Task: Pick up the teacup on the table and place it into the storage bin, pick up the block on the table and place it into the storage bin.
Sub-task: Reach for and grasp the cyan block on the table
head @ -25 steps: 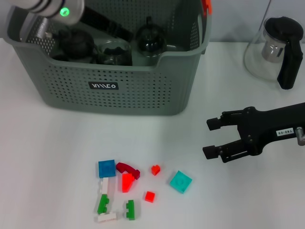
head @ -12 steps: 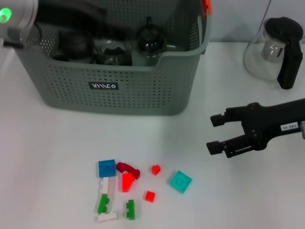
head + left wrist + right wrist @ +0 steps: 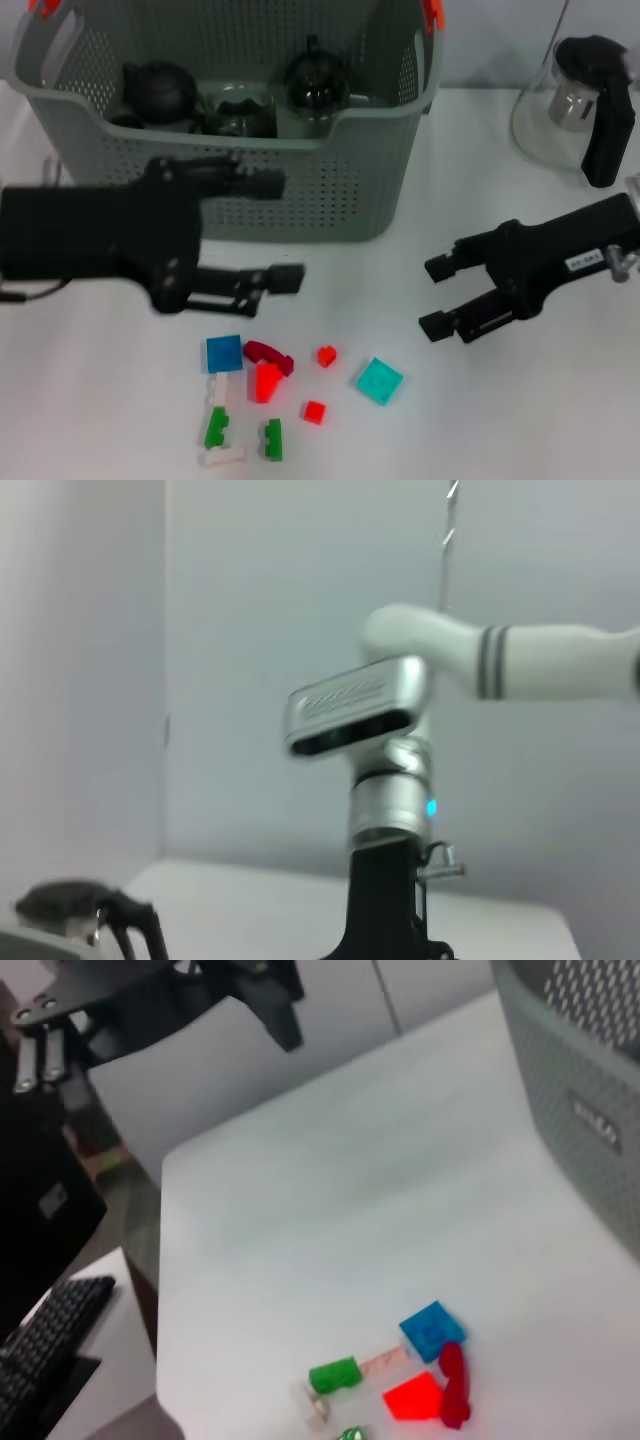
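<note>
A white desk [image 3: 90, 400] fills the head view; I am the robot looking down on it. At its far side stands the storage bin [image 3: 330, 190], a large grey-green perforated basket with orange handle clips at its upper corners; inside it sit dark teaware pieces, a round black teapot [image 3: 158, 85] at my left, a glass teacup [image 3: 235, 108] in the middle and a dark glass pot [image 3: 318, 82] to the right of that. Off the bin's right end, near the far right corner of the desk, stands a glass pitcher [image 3: 585, 100] with a black handle.

My left hand [image 3: 285, 232] is in front of the bin's front wall, high over the desk, its black fingers spread apart and holding nothing; one finger lies across the bin's front where the label would be, the other points toward the middle of the desk. My right hand [image 3: 435, 296] hovers over the desk at my right, well apart from the bin, its two black fingers also spread and empty, pointing toward the blocks.

The blocks lie loose on the near part of the desk, between the two hands and nearer to me; a blue square block [image 3: 224, 353] lies just beside a dark red curved piece [image 3: 270, 354] and a bright red block [image 3: 266, 381]; a teal square block [image 3: 379, 381] lies apart to the right; two small red blocks [image 3: 326, 355] lie between them; green blocks [image 3: 216, 427] and white blocks [image 3: 219, 388] lie nearest me. The right wrist view shows the blue, red and green blocks on the desk and a corner of the bin.
</note>
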`<state>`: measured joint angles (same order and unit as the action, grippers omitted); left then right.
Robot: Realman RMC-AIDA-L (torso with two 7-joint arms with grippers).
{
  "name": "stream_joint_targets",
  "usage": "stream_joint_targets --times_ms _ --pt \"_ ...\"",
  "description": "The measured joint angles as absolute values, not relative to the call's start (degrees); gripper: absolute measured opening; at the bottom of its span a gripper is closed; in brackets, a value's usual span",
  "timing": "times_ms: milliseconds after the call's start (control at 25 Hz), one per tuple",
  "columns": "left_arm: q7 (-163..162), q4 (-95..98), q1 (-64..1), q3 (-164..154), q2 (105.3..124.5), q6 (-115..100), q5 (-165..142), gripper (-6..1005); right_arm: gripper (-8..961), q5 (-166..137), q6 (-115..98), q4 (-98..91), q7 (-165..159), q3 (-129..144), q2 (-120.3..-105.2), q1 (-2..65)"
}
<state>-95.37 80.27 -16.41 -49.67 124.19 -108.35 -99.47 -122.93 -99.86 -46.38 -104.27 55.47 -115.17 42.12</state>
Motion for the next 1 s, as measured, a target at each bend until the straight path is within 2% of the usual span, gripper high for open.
stream_joint_targets --times_ms 240,400,720,1000 --pt "-76.55 62.73 -16.23 -39.63 123.64 -112.28 -98.59 861 946 -129.47 -101.46 -49.49 -112.71 58.33 -116.57 47.28" --pt "-71.31 56.51 -15.96 -37.8 122.26 -111.97 -99.3 862 947 -135.61 -102.42 -52.71 -120.78 62.82 -117.69 51.96" --pt "-71.25 55.45 -16.46 -37.73 121.79 -110.01 -106.28 862 946 -143.37 -102.95 -53.52 -129.8 67.25 -119.88 56.68" --pt "-70.61 54.94 -16.37 -37.9 121.95 -104.25 -110.85 861 947 -143.59 -99.93 -53.46 -138.1 74.71 -120.61 58.5"
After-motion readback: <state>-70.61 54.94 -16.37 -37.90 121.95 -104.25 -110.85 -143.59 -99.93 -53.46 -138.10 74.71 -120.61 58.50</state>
